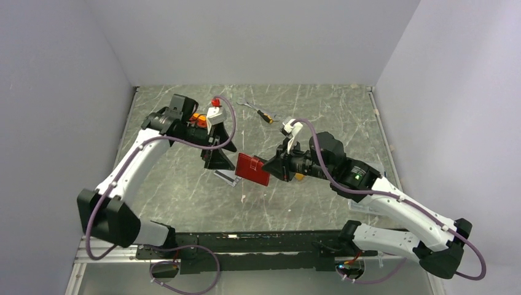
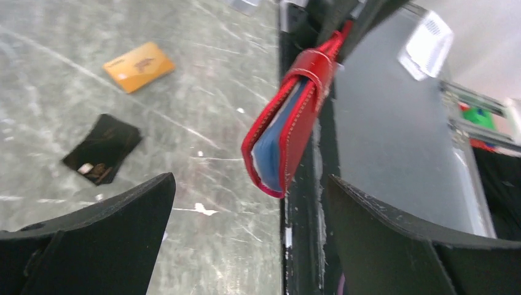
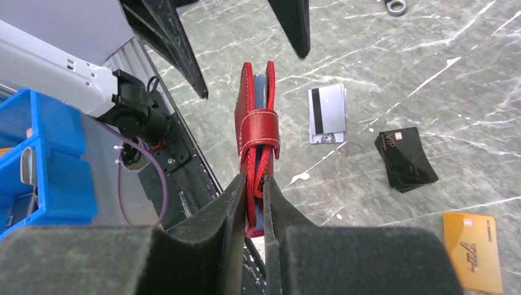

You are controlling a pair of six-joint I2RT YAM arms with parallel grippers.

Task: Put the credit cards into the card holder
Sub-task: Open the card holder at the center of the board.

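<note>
Right wrist view showed the right tool (image 3: pixel 255 184) clamped on the lower edge of the red card holder (image 3: pixel 247 92), which was held upright and clear of the table (image 3: pixel 430 61). The snap tab (image 3: pixel 259 130) was wrapped around the holder, so the pale blue pockets were shut in. The left tool (image 2: pixel 250 181) stood wide open, one finger on each side of the holder and touching neither side.

The grip looked like the weak point. Only a narrow strip of leather sat between the pads, so a sideways push or a tug on the tab from the left tool would probably make the holder pivot or slip out and drop. If the left tool closed across both covers rather than on the tab, it would only press the holder shut.

The silver-grey card (image 3: pixel 327 112), the black card (image 3: pixel 405 158) and the orange-gold card (image 3: pixel 473 251) lay flat on the table, apart from each other. Flat cards give a finger little edge to catch, so they would likely skid rather than lift. The black one looked like a small stack that could fan apart.
</note>
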